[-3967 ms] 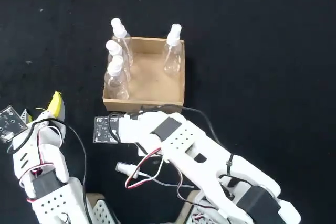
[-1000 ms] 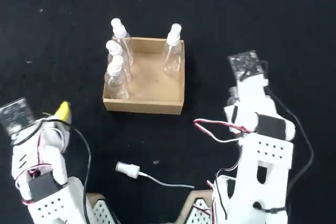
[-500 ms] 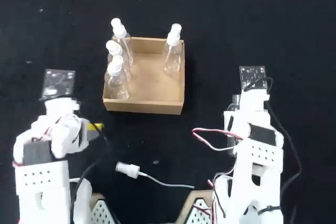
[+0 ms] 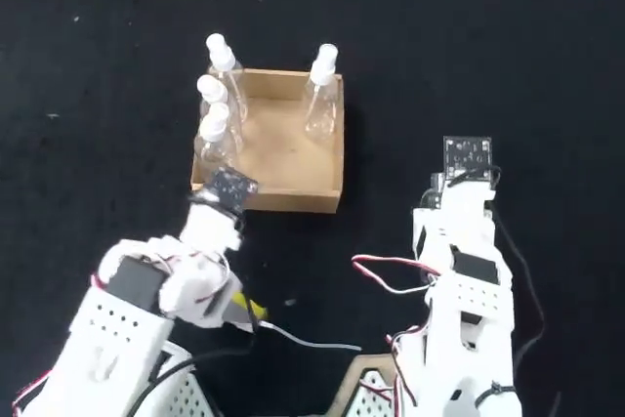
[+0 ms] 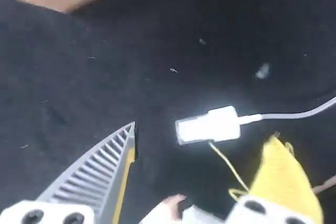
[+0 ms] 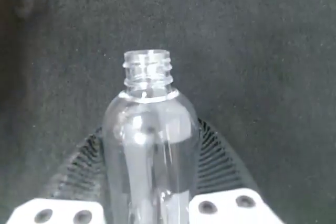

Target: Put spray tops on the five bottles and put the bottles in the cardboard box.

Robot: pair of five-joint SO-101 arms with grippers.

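The cardboard box stands at mid table with several capped clear bottles upright in it. A loose white spray top lies on the black mat in front of the box, its thin tube trailing right. My left gripper hangs open just over the spray top, its grey finger on one side and its yellow one on the other. My right gripper is shut on an uncapped clear bottle, held tilted well over to the right of the box.
Black cloth covers the whole table. Red and white cables loop from the right arm toward the middle. Both arm bases stand at the front edge.
My left arm has swung from the table's left side toward the middle and come down over the spray top. The right arm has moved from in front of the box to the right side and shut on its bottle.
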